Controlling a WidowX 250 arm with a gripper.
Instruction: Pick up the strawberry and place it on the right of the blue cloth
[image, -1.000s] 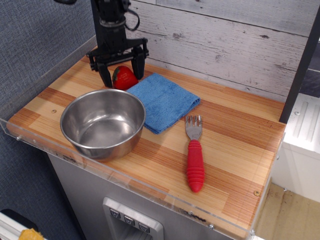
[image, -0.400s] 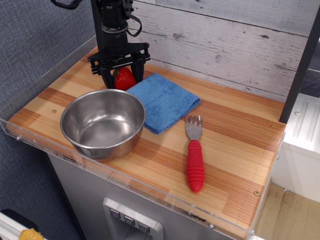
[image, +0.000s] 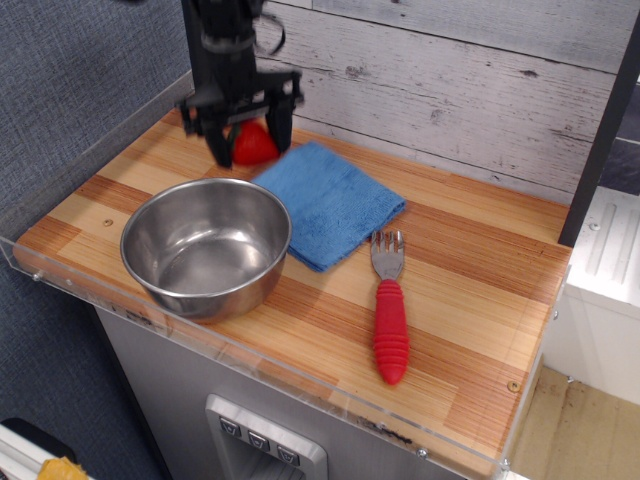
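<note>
Take the round stainless-steel bowl (image: 206, 246) as your landmark – it sits on the striped wooden tabletop (image: 470, 300) toward the front-left. Your black two-finger gripper (image: 245, 143) hangs straight down behind the bowl, near the back-left corner, w/ its fingers straddling the small glossy red toy strawberry (image: 253, 146). The left finger (image: 217, 140) covers part of the berry; the right finger (image: 281, 122) stands at its other side. The jaws are only part-way apart, about the berry's width, but the frame is motion-blurred there, so you can't tell whether the pads are actually pressing the fruit or just flanking it. You also can't tell if the strawberry is resting on the wood or lifted just off it – its lower edge sits close to the surface. The folded square blue terry cloth (image: 330, 201) lies flat to the right of the bowl and slightly behind it, its near-left edge just beside the bowl's rim; its back-left corner reaches almost to the strawberry. The metal fork w/ a ribbed red handle (image: 389, 308) lies to the right of the bowl past the cloth, tines pointing toward the back wall, tines near the cloth's right corner but not clearly touching it.
</note>
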